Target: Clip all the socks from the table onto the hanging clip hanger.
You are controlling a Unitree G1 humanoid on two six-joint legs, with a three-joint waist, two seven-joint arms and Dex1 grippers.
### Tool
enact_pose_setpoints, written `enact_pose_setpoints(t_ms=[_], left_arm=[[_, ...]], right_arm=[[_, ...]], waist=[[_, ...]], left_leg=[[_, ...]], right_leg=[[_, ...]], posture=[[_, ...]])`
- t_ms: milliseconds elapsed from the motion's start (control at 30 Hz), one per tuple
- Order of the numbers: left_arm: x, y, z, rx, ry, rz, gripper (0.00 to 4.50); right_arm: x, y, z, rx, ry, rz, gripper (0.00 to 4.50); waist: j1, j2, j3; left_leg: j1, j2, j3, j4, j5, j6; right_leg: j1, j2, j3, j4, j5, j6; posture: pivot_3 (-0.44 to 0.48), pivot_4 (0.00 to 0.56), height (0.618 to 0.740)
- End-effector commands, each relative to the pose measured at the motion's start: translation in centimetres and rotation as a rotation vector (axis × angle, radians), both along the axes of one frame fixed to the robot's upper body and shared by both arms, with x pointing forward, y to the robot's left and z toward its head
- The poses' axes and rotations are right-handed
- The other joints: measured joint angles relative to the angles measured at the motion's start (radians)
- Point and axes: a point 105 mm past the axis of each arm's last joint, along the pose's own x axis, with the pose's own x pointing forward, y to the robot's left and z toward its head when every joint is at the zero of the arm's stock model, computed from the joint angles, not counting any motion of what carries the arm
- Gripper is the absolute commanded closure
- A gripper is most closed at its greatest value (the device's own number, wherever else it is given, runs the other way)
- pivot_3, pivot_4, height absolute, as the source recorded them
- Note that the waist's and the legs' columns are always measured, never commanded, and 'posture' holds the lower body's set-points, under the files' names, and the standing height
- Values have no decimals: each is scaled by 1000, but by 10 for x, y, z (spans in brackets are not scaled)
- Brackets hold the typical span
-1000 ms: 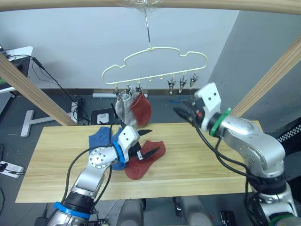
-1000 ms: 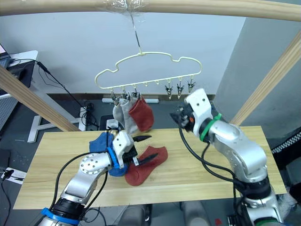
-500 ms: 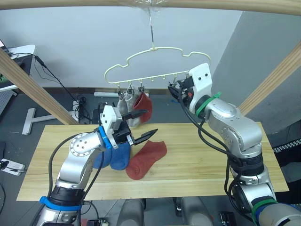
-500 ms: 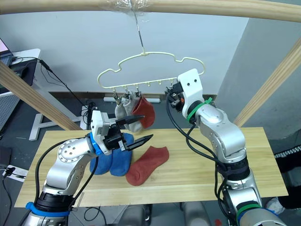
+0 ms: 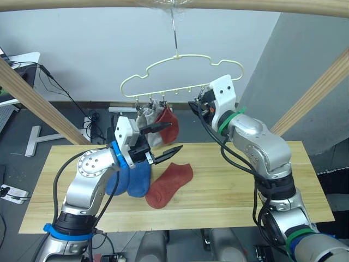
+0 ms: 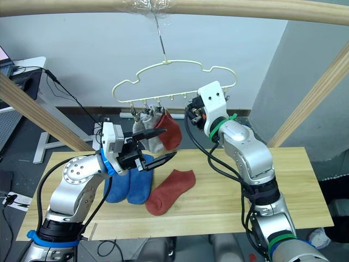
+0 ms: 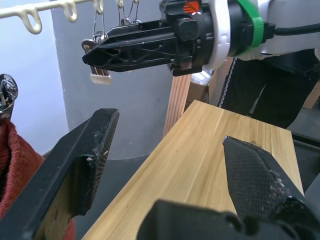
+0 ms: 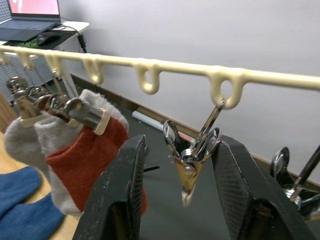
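The pale-yellow clip hanger [image 5: 180, 73] hangs from the top pole. Two grey socks [image 5: 145, 124] and one rust-red sock [image 5: 167, 121] are clipped at its left end. On the table [image 5: 234, 185] lie two blue socks [image 5: 133, 180] and a rust-red sock [image 5: 170, 183]. My left gripper [image 5: 174, 136] is open and empty, raised above the table socks and level with the hung ones. My right gripper [image 8: 182, 145] is open, its fingers [image 8: 120, 200] on either side of a free metal clip [image 8: 192, 157] under the hanger's bar.
Thick wooden poles frame the scene: a top bar [image 5: 245, 5] and slanted legs at left [image 5: 32, 103] and right [image 5: 316, 93]. More free clips [image 8: 295, 185] hang to the right of the one between my fingers. A laptop [image 8: 30, 7] sits on a desk beyond.
My left gripper rose off the rust-red sock on the table, empty and open. My right gripper swung left to the hanger, ending around a free clip.
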Motion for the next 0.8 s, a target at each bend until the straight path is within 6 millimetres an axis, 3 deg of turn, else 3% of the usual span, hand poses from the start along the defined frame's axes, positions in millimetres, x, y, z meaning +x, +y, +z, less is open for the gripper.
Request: enact_pose_setpoints(t_ms=[33,433,533,667,733,800], left_arm=[[0,1,8,0,-40,2,657],[2,-1,4,15,-53,0,657],[2,-2,0,49,-93,17,621],[6,-2,-11,103,-133,65,621],[5,-5,-19,131,-137,65,621],[4,-9,-30,165,-127,71,621]], right_arm=[[0,3,18,26,-74,-2,2473],[1,7,19,72,-61,0,2473],[1,6,20,89,-59,-2,3041],[1,6,21,106,-54,-1,4186],[1,7,21,108,-54,3,4484],[0,8,22,110,-55,7,4484]], waist=[[0,0,0],[0,0,0],[0,0,0],[0,0,0],[0,0,0],[0,0,0]], left_leg=[[0,0,0,0,0,0],[0,0,0,0,0,0],[0,0,0,0,0,0],[0,0,0,0,0,0],[0,0,0,0,0,0],[0,0,0,0,0,0]], right_leg=[[0,0,0,0,0,0],[0,0,0,0,0,0],[0,0,0,0,0,0],[0,0,0,0,0,0],[0,0,0,0,0,0],[0,0,0,0,0,0]], posture=[[-10,245,720],[-12,246,720],[-14,245,720],[-15,244,720],[-19,243,720],[-19,241,720]])
